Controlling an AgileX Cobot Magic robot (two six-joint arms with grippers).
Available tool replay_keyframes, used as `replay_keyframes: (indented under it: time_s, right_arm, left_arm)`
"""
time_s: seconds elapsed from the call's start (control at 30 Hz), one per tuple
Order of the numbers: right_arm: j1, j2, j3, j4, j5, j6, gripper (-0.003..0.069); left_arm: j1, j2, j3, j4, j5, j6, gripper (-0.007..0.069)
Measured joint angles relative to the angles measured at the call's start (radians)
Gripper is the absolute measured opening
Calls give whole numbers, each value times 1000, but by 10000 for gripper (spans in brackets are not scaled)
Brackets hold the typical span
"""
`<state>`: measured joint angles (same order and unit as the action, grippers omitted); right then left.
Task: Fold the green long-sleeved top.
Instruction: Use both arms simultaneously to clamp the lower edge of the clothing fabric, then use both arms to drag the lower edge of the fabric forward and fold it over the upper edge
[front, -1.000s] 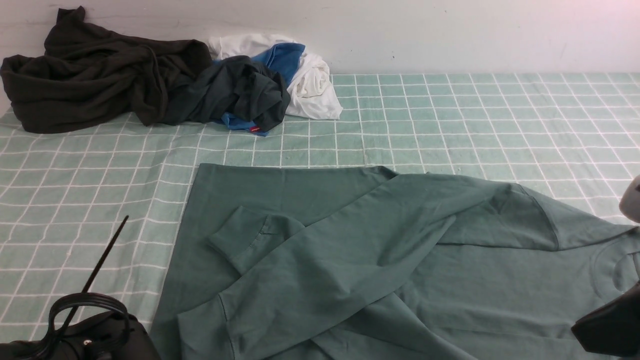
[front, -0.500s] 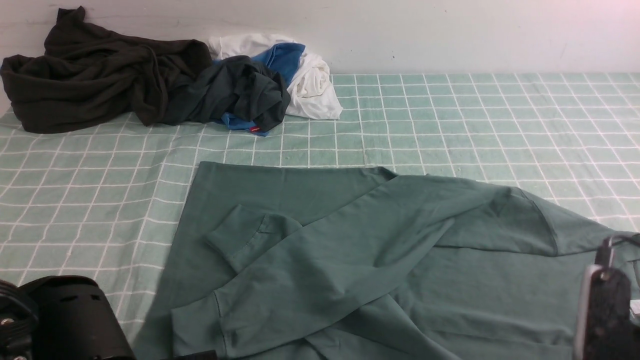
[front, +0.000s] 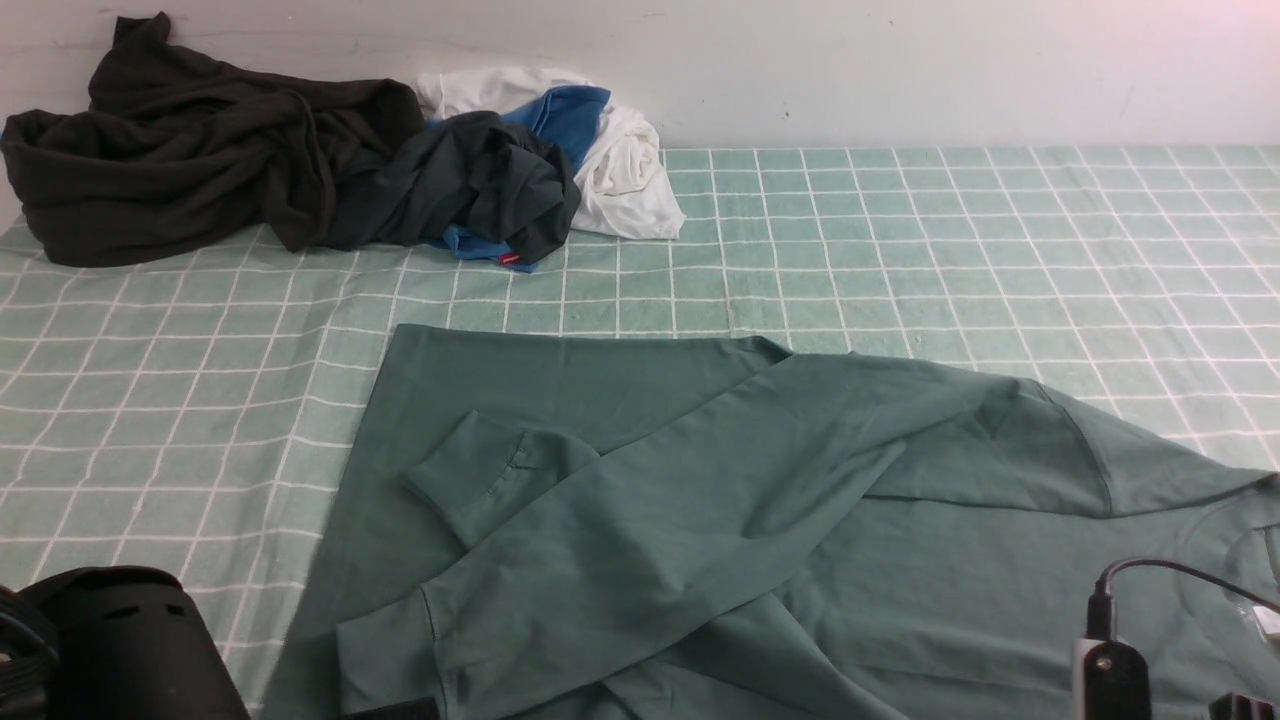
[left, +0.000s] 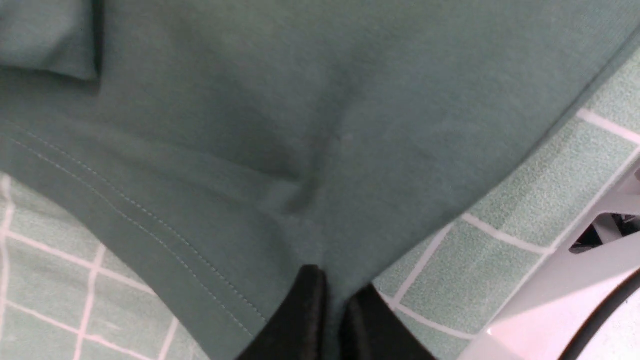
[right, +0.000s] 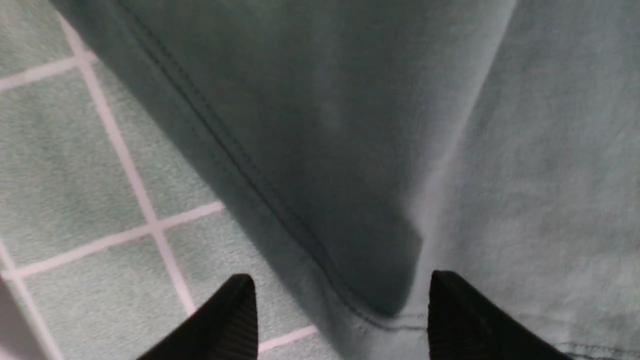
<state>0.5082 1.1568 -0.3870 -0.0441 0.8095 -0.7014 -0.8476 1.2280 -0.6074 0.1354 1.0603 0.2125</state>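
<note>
Since the earlier frames, the right gripper (right: 340, 310) has been opened from a closed state, and the right arm has been lowered toward the near right corner of the front view. Its black ribbed jaws are now spread wide — nothing is gripped. A stitched fold of the large sage-green cotton long-sleeved top (front: 700, 500) lies between and just ahead of the fingertips, released. The left gripper (left: 334, 305) is clenched on the top near its stitched edge — fabric is pinched between the two black fingers. The top is spread on the pale green white-gridded cloth (front: 900, 250), with the sleeves crossed over the body and the neck toward the right arm.
</note>
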Motion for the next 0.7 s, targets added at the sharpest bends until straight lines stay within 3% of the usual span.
replay_keyframes:
  time_s: [0.17, 0.3, 0.33, 0.47, 0.6, 0.7]
  right_arm:
    - [0, 75, 1, -14, -54, 0, 381]
    - [0, 80, 1, -19, -53, 0, 232]
    - [0, 80, 0, -20, -51, 0, 223]
    - [0, 68, -75, -41, 19, 14, 23]
    - [0, 48, -191, -107, 113, 53, 10]
    - [0, 47, -332, -211, 212, 76, 10]
  left_arm:
    - [0, 0, 0, 0, -17, 0, 6]
    - [0, 0, 2, 0, -18, 0, 6]
    - [0, 0, 2, 0, -18, 0, 6]
    - [1, 0, 2, 3, -21, -3, 7]
    - [36, 0, -17, 8, -15, -22, 9]
    - [128, 0, -106, 30, 11, -22, 9]
